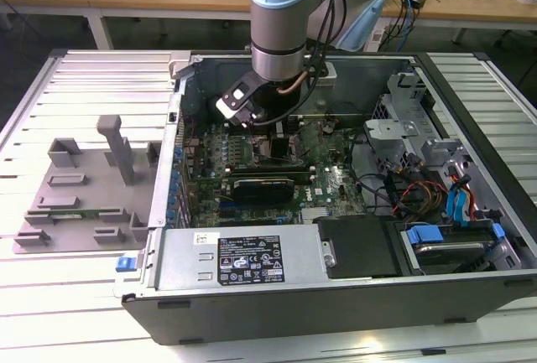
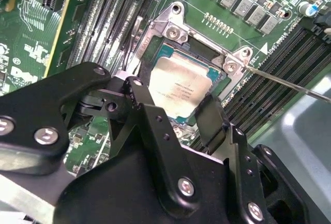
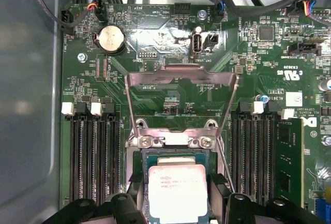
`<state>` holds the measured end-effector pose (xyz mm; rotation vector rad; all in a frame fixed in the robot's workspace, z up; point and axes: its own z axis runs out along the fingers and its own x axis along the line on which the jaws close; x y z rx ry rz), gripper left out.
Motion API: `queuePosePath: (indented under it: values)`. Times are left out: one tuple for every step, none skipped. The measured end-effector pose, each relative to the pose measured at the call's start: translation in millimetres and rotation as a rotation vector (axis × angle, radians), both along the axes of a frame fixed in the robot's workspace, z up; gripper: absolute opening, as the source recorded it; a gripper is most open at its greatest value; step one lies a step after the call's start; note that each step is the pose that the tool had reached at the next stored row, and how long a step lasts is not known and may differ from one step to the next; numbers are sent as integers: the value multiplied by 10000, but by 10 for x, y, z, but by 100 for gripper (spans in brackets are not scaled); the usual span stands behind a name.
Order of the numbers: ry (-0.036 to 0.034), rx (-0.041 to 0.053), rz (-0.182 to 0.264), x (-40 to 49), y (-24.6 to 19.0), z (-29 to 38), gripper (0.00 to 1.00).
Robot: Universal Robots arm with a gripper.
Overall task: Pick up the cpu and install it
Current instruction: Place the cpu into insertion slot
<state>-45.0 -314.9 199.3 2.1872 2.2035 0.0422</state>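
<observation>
Gripping cpu (image 3: 177,190) by opposite edges, claw (image 3: 177,192) at open socket (image 2: 201,53).

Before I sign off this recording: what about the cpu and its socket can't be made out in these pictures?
1. Whether the cpu sits fully in the socket: the pincer, shut on it, covers two sides in both wrist views.
2. The cpu's near edge: cut off by the frame edge in the first wrist view.
3. The socket in the exterior view: the arm stands in front of it.

Slatted table (image 1: 84,296): computer case (image 1: 336,300), grey tray (image 1: 80,191).
</observation>
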Motion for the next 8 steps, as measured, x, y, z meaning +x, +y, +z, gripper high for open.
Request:
queuePosePath:
  values:
    - [-1, 0, 0, 0, 0, 0, 62]
    - [1, -1, 0, 0, 0, 2, 62]
    - [1, -2, 0, 0, 0, 2, 62]
    - [0, -1, 0, 0, 0, 2, 62]
    - [1, -3, 0, 0, -1, 3, 60]
    - [3, -6, 1, -1, -1, 5, 60]
    - [2, -4, 0, -1, -1, 4, 53]
    - [1, -1, -12, 0, -1, 4, 53]
